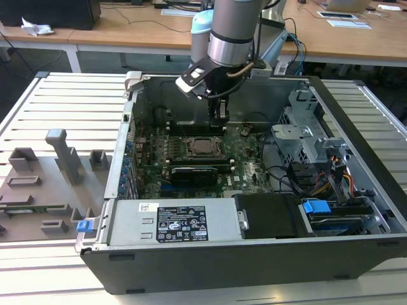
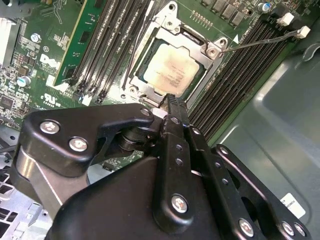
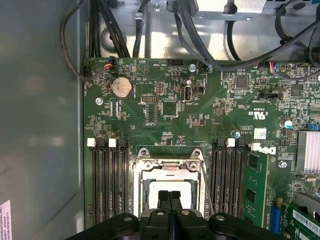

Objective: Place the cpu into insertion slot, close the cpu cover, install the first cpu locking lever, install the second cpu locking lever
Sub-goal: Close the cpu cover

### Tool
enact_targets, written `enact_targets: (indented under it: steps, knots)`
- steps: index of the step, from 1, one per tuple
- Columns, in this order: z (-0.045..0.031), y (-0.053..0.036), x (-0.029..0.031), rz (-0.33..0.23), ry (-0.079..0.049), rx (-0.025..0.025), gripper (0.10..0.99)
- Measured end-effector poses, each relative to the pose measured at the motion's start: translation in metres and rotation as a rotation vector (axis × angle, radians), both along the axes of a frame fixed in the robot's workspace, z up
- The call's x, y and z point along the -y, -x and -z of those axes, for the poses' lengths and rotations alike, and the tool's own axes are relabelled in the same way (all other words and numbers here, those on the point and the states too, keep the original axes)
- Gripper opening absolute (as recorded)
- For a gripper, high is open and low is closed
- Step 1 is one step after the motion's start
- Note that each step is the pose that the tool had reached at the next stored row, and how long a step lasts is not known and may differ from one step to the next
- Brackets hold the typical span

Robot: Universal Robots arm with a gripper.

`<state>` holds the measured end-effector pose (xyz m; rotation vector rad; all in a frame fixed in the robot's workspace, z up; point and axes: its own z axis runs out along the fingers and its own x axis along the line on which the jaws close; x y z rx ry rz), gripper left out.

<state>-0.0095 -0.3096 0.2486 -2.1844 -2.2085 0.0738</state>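
Black gripper [image 2: 172,100] linkage fills the foreground in the second wrist view, and its two fingers are pressed together with nothing between them. The narrow tips hang just over the near edge of the insertion slot [image 1: 205,146]; whether they touch it I cannot tell. Right beyond them the cpu [image 2: 170,72] lies flat in the slot, its dull metal top showing through the window of the cpu cover [image 3: 167,172], which appears to be down over it. A thin locking lever [image 2: 260,41] juts out from one corner of the slot across the black memory slots [image 2: 235,75], so it looks unlatched. Around all this spreads the green motherboard [image 3: 165,115], inside the open computer case [image 1: 356,114].

The risk, as I judge it, is the small margin: tips this slim could slide off the wire lever and let it spring back, or come down on the cover or chip and load the pins beneath. A lever swept sideways could also catch the memory slot clips
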Motion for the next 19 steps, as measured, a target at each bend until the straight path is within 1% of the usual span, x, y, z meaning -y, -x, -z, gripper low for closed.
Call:
enact_targets:
  steps: [11, 19]
  knots:
    - [0.0028, 0.0064, 0.0000, 0.000, 0.000, 0.0000, 0.106]
    - [0.0107, 0.0081, 0.0000, 0.000, 0.000, 0.0000, 0.106]
